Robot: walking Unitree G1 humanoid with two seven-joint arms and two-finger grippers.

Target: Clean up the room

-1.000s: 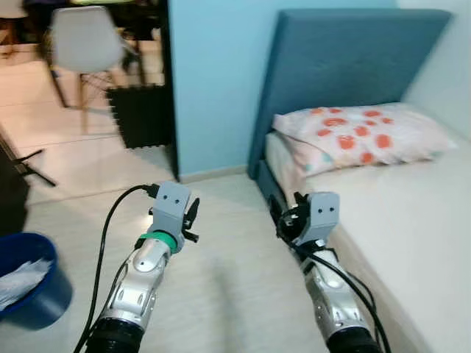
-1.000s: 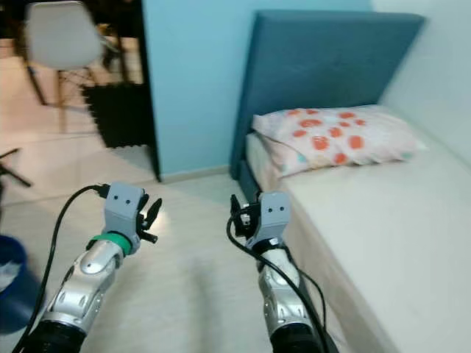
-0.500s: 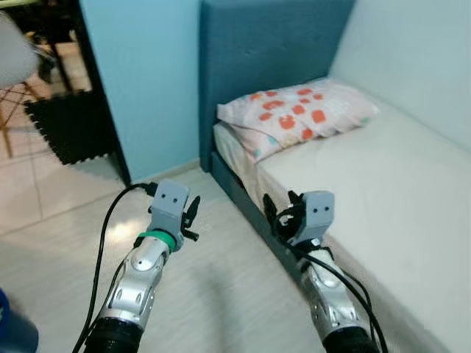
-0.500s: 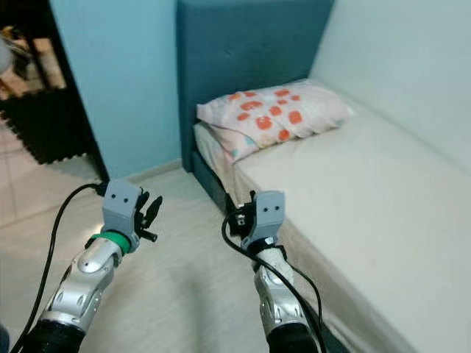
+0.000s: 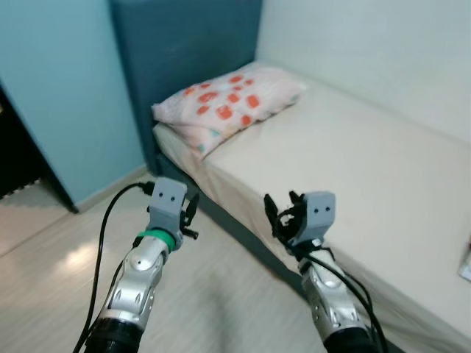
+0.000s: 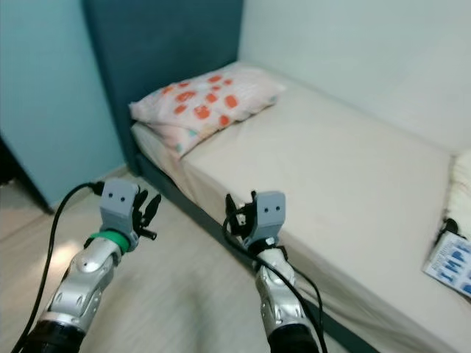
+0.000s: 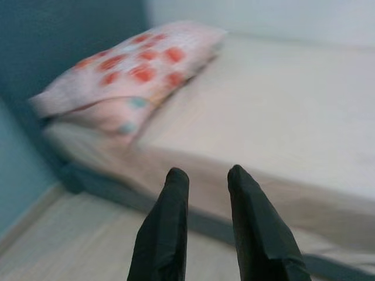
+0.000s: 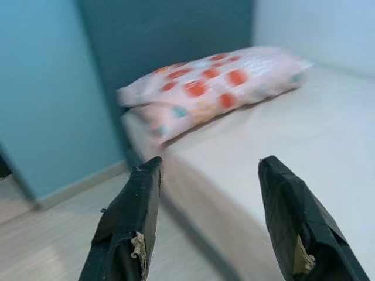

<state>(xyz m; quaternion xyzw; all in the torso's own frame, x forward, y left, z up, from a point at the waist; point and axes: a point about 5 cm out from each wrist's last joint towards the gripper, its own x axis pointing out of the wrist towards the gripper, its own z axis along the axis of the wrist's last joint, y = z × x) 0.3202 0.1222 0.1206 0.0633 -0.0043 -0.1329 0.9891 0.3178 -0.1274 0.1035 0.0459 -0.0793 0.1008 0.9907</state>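
Bed (image 5: 368, 169) ahead, its bare mattress running from the dark headboard (image 5: 184, 44) along the pale wall. A pillow (image 5: 228, 99) with red blotches lies on the bed right against the headboard. At the bed's far end from the pillow, a blue-and-white leaflet (image 6: 450, 263) rests on the mattress by something white, too cropped to name. Left gripper (image 7: 205, 187) hangs over the floor (image 5: 66, 265) beside the bed, fingers a narrow gap apart, holding nothing. Right gripper (image 8: 208, 175) is up at the bed's edge, fingers spread wide, also empty, aimed towards the pillow. The wrist views are blurred.
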